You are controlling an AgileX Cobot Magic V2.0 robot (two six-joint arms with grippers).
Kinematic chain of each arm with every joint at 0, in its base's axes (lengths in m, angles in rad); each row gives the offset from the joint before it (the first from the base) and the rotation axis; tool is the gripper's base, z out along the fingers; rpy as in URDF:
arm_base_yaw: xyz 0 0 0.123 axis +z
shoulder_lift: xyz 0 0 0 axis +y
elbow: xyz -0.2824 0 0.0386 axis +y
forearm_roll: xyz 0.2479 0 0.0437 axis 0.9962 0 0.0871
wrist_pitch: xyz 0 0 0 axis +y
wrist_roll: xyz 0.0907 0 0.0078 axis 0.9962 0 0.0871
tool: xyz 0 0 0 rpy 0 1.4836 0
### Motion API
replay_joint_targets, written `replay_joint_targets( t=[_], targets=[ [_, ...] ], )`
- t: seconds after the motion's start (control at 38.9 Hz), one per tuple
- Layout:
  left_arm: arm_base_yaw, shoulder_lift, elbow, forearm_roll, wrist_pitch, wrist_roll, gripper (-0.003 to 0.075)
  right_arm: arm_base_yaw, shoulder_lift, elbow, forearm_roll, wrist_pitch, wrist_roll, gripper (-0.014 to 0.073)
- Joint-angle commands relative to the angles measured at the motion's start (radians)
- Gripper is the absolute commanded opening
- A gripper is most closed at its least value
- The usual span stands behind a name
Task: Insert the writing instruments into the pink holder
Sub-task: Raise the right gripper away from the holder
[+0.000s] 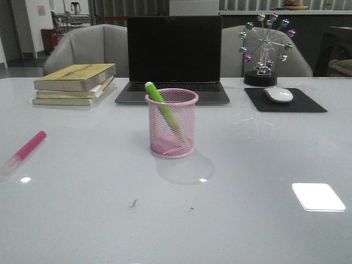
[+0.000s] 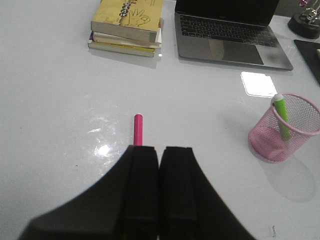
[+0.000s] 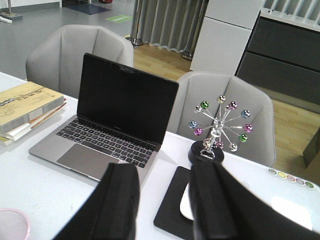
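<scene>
Lying lengthwise just ahead of the closed left hand [image 2: 159,155], the magenta pink highlighter marker [image 2: 138,129] points away from it.

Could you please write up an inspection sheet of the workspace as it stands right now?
Surface: white glossy table with light reflections and a few small dark specks near the front.
Job's things: pink holder upright at centre; green highlighter leaning inside it; pink highlighter lying flat on the table, to the robot's left, apart from the holder.
Clutter: stack of books, open laptop, mouse on a black mouse pad, ferris-wheel ornament.
Grippers: left gripper shut, empty, above the pink highlighter; right gripper open, empty, over the mouse pad area.
Cables: nothing seen.
Surroundings: two grey chairs behind the table, office floor beyond.
</scene>
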Motion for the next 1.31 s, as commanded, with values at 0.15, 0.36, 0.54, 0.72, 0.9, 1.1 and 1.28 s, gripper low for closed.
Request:
replay_joint_targets(
  t=[0.15, 0.36, 0.54, 0.72, 0.9, 1.1, 1.28],
  targets=[
    [-0.004, 0.002, -0.033, -0.019, -0.070, -0.003, 0.0093, -0.014, -0.149, 0.080, -0.015, -0.056, -0.010, 0.0377],
    [-0.004, 0.002, -0.033, -0.019, -0.070, -0.003, 0.0093, -0.026, -0.211, 0.196, -0.013, -0.033, -0.010, 0.0377],
    [-0.004, 0.002, -0.033, -0.019, -0.070, -0.003, 0.0093, -0.026, -0.270, 0.290, -0.132, -0.026, 0.111, 0.0377],
    [-0.004, 0.002, -0.033, -0.019, -0.070, -0.003, 0.0093, -0.041, -0.352, 0.328, -0.313, 0.070, 0.355, 0.0377],
    [-0.004, 0.002, -0.033, -0.019, -0.070, -0.003, 0.0093, -0.057, -0.429, 0.328, -0.524, 0.201, 0.522, 0.0377],
    [-0.004, 0.002, -0.033, -0.019, -0.070, -0.003, 0.0093, -0.057, -0.514, 0.365, -0.564, 0.255, 0.635, 0.0377],
    [-0.004, 0.002, -0.033, -0.019, -0.070, -0.003, 0.0093, -0.057, -0.611, 0.467, -0.555, 0.273, 0.635, 0.0377]
  ],
)
